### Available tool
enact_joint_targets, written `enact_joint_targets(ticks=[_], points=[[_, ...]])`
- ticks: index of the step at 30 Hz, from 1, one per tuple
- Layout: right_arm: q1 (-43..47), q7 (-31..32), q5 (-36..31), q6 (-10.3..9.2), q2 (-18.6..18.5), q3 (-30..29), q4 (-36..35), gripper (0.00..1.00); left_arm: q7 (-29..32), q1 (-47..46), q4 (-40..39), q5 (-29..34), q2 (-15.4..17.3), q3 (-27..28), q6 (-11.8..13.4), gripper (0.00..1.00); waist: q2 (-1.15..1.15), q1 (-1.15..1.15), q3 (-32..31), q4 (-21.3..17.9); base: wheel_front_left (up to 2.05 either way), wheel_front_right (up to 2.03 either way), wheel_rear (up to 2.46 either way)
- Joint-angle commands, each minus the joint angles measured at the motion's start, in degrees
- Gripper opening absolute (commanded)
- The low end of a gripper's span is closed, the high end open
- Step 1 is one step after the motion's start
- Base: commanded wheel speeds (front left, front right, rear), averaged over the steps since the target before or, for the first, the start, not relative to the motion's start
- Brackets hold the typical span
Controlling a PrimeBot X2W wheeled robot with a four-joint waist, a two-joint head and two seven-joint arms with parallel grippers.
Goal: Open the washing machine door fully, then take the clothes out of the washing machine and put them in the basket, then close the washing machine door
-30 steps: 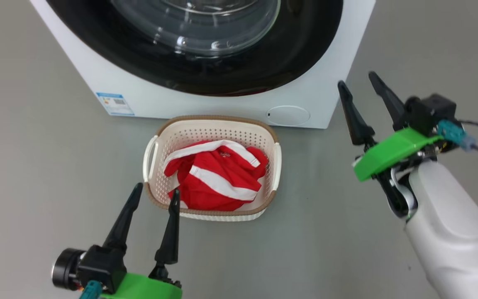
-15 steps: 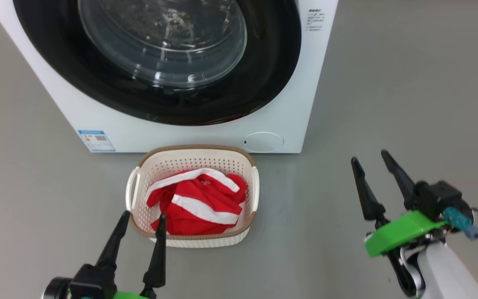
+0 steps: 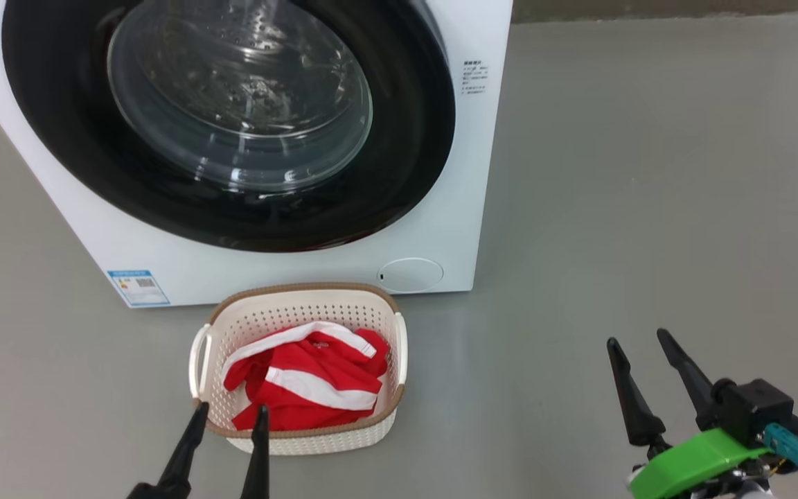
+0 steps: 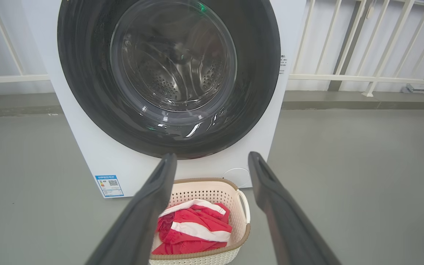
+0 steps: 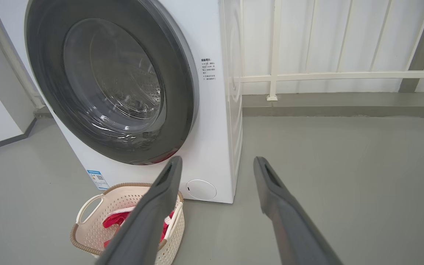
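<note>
The washing machine (image 3: 433, 229) stands white and boxy, and its black-rimmed door (image 3: 399, 173) with the glass bowl lies flush against the front. On the floor before it sits the cream basket (image 3: 316, 305) with the red, white-striped clothes (image 3: 302, 388) inside. My left gripper (image 3: 229, 410) is open at the basket's near left rim, empty. My right gripper (image 3: 636, 339) is open over bare floor, right of the basket. The left wrist view has the left gripper (image 4: 212, 157) framing the door (image 4: 168, 77), the basket (image 4: 243, 228) and the clothes (image 4: 193, 232). The right gripper (image 5: 217, 160) points at the machine's right corner.
Grey floor (image 3: 648, 173) spreads to the right of the machine. A white railing (image 5: 329, 75) runs along the wall behind it. A round white flap (image 3: 411, 274) and a blue label (image 3: 138, 287) sit low on the machine's front.
The head camera has risen and pulled back, so more of the door shows. My right gripper has drawn back from beside the machine's corner, toward me. The basket and clothes have not moved.
</note>
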Motion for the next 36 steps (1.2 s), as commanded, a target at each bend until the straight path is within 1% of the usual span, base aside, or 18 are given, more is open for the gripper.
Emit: enact_joint_targets(ticks=[1, 8, 15, 36], points=[[0.65, 0.42, -0.83, -0.06, 0.01, 0.99, -2.87, 1.00, 0.23, -0.36, -1.89, -0.44, 1.03, 2.04, 0.65, 1.00, 0.00, 0.00, -0.97, -0.61, 0.00, 0.00, 0.00], [4.81, 2.57, -0.42, -0.06, 0.03, 1.26, -6.57, 1.00, 0.61, 1.16, -2.47, -0.43, 1.32, 1.63, 1.12, 1.00, 0.00, 0.00, -2.21, -0.85, 0.00, 0.00, 0.00], [6.61, 3.54, 0.02, -0.06, 0.03, 1.56, -8.43, 1.00, 0.94, 2.02, -3.03, -0.68, 1.54, 1.64, 1.66, 1.00, 0.00, 0.00, -2.68, -1.15, 0.00, 0.00, 0.00], [7.03, 3.92, -0.20, -0.06, 0.04, 1.37, -9.22, 1.00, 1.11, 2.72, -3.22, -1.73, 1.94, 1.52, 2.30, 1.00, 0.00, 0.00, -2.63, -1.33, 0.00, 0.00, 0.00]])
